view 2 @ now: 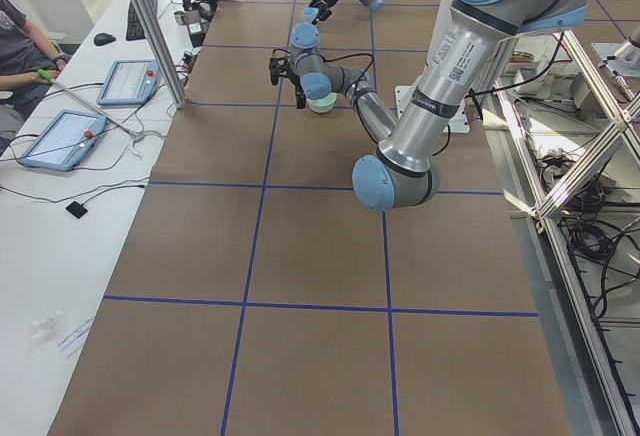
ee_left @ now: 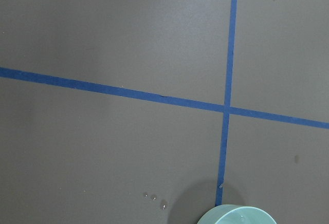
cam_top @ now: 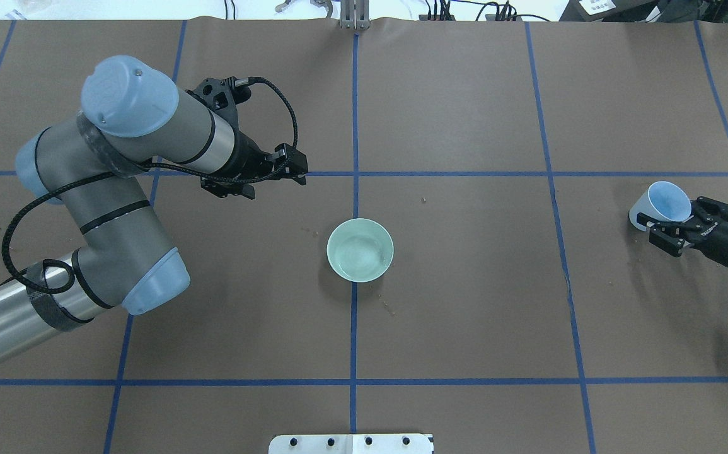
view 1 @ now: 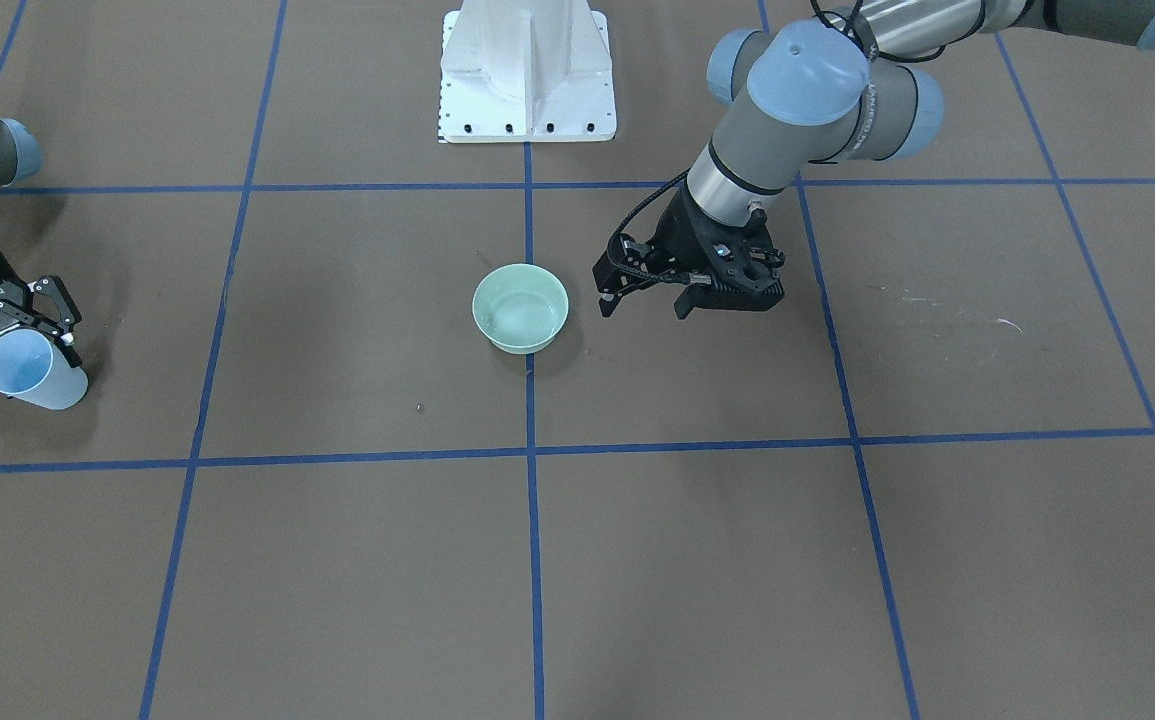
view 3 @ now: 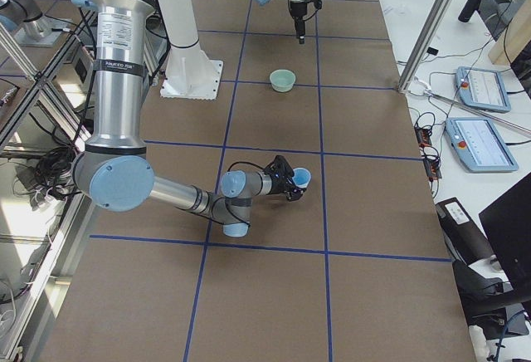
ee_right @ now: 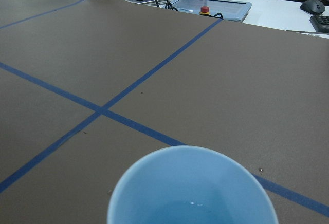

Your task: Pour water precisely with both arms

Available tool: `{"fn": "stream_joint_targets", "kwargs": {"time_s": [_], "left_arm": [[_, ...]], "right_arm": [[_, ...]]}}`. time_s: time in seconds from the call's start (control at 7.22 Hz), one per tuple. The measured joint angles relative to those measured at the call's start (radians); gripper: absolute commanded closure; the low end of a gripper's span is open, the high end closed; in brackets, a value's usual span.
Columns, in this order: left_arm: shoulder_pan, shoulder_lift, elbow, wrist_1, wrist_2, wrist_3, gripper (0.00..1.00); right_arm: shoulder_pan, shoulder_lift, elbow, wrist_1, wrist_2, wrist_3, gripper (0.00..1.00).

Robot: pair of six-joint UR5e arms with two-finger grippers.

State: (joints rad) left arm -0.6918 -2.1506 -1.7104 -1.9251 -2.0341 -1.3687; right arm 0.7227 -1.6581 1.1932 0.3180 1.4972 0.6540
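A pale green bowl (view 1: 520, 308) stands at the table's middle; it also shows in the overhead view (cam_top: 360, 250). Faint sheen inside it looks like water (view 1: 525, 320). My left gripper (view 1: 642, 305) is open and empty, pointing down a little to the bowl's side, apart from it (cam_top: 275, 180). My right gripper (view 1: 22, 355) is closing around a light blue cup (view 1: 32, 372), tilted low over the table far from the bowl (cam_top: 665, 203). The right wrist view looks into the cup (ee_right: 193, 188), with small glints of water (ee_right: 194, 204) at its bottom.
The white pedestal (view 1: 527, 75) stands behind the bowl. A few water drops (ee_left: 154, 199) lie on the brown table cover near the bowl's rim (ee_left: 236, 216). Blue tape lines (view 1: 530, 450) grid the table. Tablets and operators are beyond the far edge (ee_right: 211, 8).
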Motion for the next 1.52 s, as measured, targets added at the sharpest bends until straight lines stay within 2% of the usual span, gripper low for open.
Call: {"fn": "stream_joint_targets", "kwargs": {"time_s": [0.14, 0.42, 0.69, 0.83, 1.52], "left_arm": [[0.000, 0.000, -0.001, 0.000, 0.000, -0.001, 0.01], [-0.001, 0.000, -0.003, 0.000, 0.000, -0.001, 0.01], [-0.002, 0.002, -0.011, 0.001, 0.000, -0.001, 0.01], [-0.003, 0.008, -0.022, 0.005, -0.001, -0.001, 0.01], [-0.045, 0.054, -0.046, 0.016, -0.009, 0.036, 0.01]], "right_arm": [[0.000, 0.002, 0.000, 0.000, 0.000, 0.001, 0.74], [0.000, 0.024, 0.005, -0.006, 0.004, 0.000, 0.90], [0.001, 0.059, 0.025, -0.030, 0.005, 0.001, 0.93], [0.003, 0.065, 0.063, -0.065, 0.011, 0.001, 1.00], [-0.014, 0.072, 0.282, -0.294, 0.059, 0.002, 1.00]]}}
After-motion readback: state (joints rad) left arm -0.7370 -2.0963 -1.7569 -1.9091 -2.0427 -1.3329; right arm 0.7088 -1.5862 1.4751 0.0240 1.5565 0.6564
